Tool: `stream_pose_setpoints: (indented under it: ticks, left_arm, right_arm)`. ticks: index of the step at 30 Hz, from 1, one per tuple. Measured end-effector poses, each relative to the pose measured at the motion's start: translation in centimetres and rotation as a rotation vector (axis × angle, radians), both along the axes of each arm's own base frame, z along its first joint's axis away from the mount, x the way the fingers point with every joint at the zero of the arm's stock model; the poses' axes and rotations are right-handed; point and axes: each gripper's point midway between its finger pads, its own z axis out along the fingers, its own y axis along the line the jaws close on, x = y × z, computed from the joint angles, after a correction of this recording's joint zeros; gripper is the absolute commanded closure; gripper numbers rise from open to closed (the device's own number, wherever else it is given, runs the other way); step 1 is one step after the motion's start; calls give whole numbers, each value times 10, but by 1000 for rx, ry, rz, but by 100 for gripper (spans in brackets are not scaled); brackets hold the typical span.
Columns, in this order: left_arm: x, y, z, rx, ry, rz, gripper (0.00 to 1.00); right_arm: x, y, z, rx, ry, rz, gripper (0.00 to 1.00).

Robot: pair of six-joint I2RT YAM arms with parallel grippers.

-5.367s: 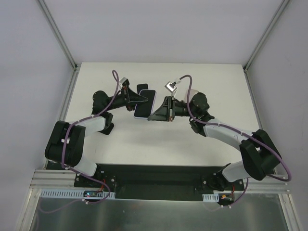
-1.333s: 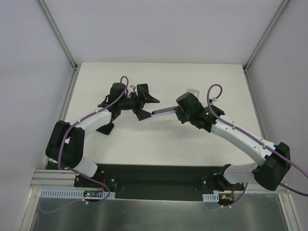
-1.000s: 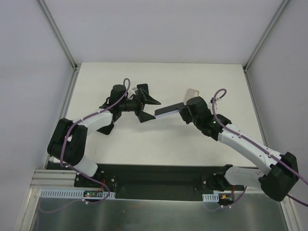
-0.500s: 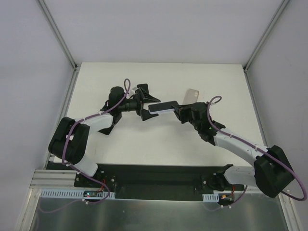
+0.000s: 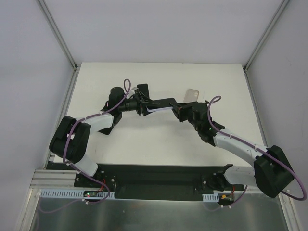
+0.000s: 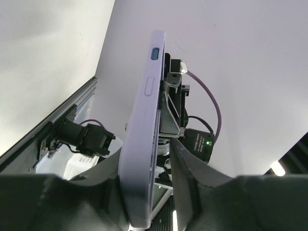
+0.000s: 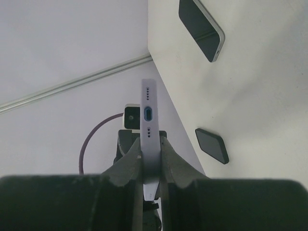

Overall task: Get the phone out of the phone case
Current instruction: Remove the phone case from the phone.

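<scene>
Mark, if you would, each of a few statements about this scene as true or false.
1. The right pincer is shut on the lavender cased phone. True.
2. The cased phone lies flat on the table. False: it is held above it, between the two pincers.
3. In the right wrist view, its charging port faces the camera. True.
4. The left pincer is far from the cased phone. False: the phone's end sits between its fingers.
5. Nothing else is on the table. False: a silver-rimmed phone and a small black device lie there.
</scene>
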Motion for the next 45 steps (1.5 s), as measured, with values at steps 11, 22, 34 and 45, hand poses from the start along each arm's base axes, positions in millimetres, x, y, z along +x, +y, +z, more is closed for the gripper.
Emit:
stream_pose_setpoints:
  ticks: [11,22,34,45]
  left_arm:
    - [6,4,-2,-4,-5,13,100]
    - [13,27,9,-40,-190,-164,100]
    - [-16,31,23,-85,-474,-393,100]
    - [-26,30,22,-96,-532,-445,100]
  right_arm:
    - [0,5,5,25,-21,25,25]
    - [11,-22,25,-213,-222,359,21]
    - [-27,2,32,-306,-434,888,31]
    - [-40,10,32,-193,-488,960,66]
